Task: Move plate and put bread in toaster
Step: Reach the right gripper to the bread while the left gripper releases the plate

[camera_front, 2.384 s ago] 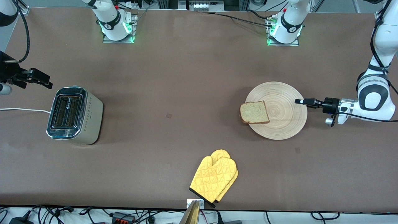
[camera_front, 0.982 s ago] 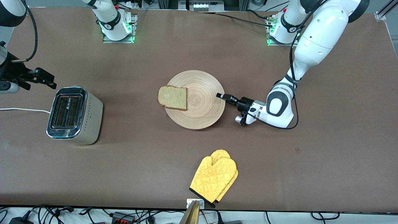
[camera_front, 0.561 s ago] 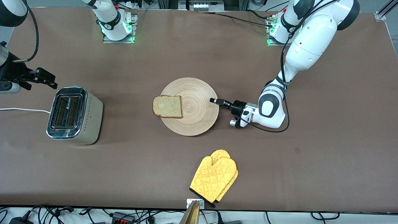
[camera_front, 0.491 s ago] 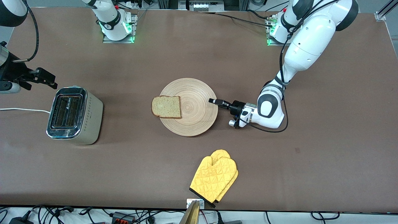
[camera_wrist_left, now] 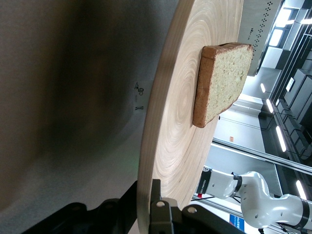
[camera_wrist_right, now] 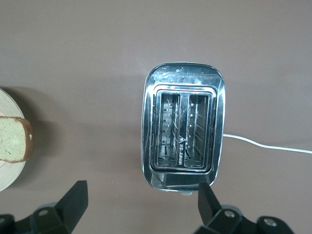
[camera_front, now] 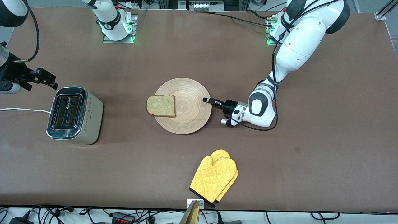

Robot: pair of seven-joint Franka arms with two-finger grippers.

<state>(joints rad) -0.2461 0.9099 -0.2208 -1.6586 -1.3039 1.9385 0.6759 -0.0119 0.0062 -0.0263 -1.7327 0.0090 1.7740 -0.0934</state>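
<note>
front view: the plate (camera_front: 186, 118) lies near the middle of the table (camera_front: 326, 140), well apart from the toaster (camera_front: 74, 115), which stands upright toward the right arm's end of the table with its two slots facing up and a white cord (camera_front: 21, 109) running off its end. the bread (camera_front: 160, 105) rests flat on the plate, at the edge closest to the toaster, with one crust overhanging the rim. the left gripper (camera_front: 207, 100) reaches in low from the left arm's end and is clamped on the rim of the plate at the edge away from the toaster. the right gripper (camera_front: 40, 79) hangs in the air just beside the toaster, toward the robots' bases, with its fingers spread wide and nothing between them; this arm waits. a pair of yellow oven mitts (camera_front: 214, 179) lies nearer to the front camera than the plate, close to the table's edge.

left wrist view: the plate (camera_wrist_left: 170, 146) fills the frame edge-on, its rim pinched between the dark fingers (camera_wrist_left: 161, 214); the bread (camera_wrist_left: 222, 83) sits on its ringed surface, toward the rim away from the gripper.

right wrist view: the toaster (camera_wrist_right: 183, 131) is seen from above, both slots empty; the two spread fingers (camera_wrist_right: 73, 200) frame it. the bread (camera_wrist_right: 14, 139) and a part of the plate (camera_wrist_right: 7, 178) show at the frame's edge.
</note>
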